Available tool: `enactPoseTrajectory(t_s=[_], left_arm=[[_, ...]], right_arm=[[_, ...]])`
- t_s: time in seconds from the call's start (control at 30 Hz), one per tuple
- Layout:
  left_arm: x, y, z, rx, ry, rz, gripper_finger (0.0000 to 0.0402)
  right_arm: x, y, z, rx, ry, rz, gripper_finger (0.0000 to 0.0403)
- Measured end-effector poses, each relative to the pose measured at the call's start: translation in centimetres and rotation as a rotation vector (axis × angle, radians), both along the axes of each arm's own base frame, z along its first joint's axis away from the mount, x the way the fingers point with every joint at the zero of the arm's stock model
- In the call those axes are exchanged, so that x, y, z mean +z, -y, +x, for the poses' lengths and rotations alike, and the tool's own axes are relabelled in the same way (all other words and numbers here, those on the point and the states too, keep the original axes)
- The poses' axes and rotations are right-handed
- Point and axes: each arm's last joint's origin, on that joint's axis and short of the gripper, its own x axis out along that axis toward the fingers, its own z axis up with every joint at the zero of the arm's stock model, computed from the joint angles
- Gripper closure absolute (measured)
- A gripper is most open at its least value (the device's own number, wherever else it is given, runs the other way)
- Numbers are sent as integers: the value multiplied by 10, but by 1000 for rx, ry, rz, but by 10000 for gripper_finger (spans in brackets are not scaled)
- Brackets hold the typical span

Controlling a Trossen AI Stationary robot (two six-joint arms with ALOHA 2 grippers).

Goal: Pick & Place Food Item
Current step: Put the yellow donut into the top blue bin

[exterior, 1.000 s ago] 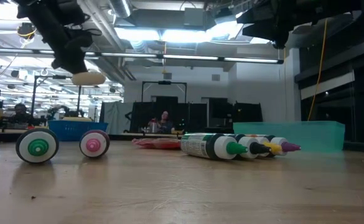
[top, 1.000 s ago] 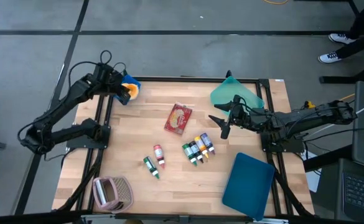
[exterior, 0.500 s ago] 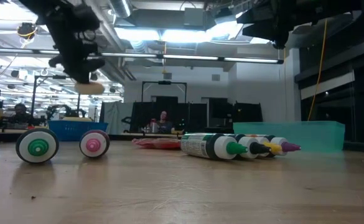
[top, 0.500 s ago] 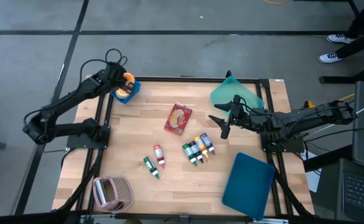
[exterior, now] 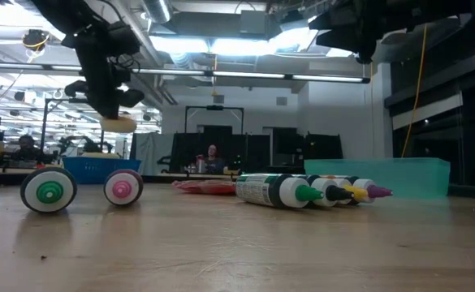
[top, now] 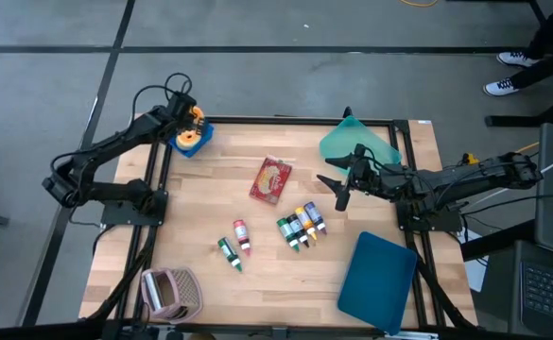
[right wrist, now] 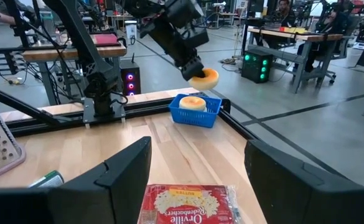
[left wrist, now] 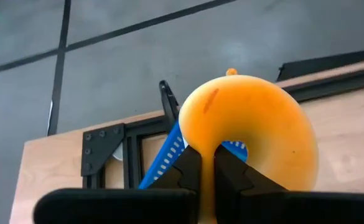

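Hanging above the blue basket (top: 187, 144) at the table's far left corner: one orange donut (left wrist: 250, 134), pinched through its ring by the left gripper (top: 190, 121), whose fingers (left wrist: 191, 171) are closed tight on the near wall of the ring. In the right wrist view the donut (right wrist: 204, 78) sits clear of the basket (right wrist: 196, 111), not touching it, and a second donut (right wrist: 193, 102) lies inside the basket.

Right gripper (top: 337, 185): jaws spread wide, holding nothing, hovering well to the right of the basket, beside the green tray (top: 356, 144).

Other items, placed from the basket:
- Red snack packet (top: 271, 179), flat on the wooden table (top: 200, 217), to the right and nearer the middle.
- Four paint bottles in a row (top: 301, 227), further right and towards the front, lying on their sides.
- Two more bottles (top: 236, 244), green-capped and pink-capped, towards the front.
- Pink basket (top: 170, 293), at the front left corner.
- Dark blue lid (top: 378, 280), at the front right corner.
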Motion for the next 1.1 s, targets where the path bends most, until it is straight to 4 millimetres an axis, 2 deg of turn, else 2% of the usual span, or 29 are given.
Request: enactPoseTrajectory(t_s=[0.27, 0.6, 0.97, 1.1], left_arm=[[-3, 2, -1, 76, 29, -23, 393], [-20, 9, 7, 157, -90, -87, 392], [-20, 8, 7, 172, -78, -76, 390], [-20, 8, 7, 172, -81, -76, 372]], right_arm=[[4, -2, 1, 71, 37, -4, 149], [11, -3, 1, 109, 91, -75, 149], [12, -3, 1, 109, 93, -72, 149], [12, -3, 1, 109, 94, -67, 149]])
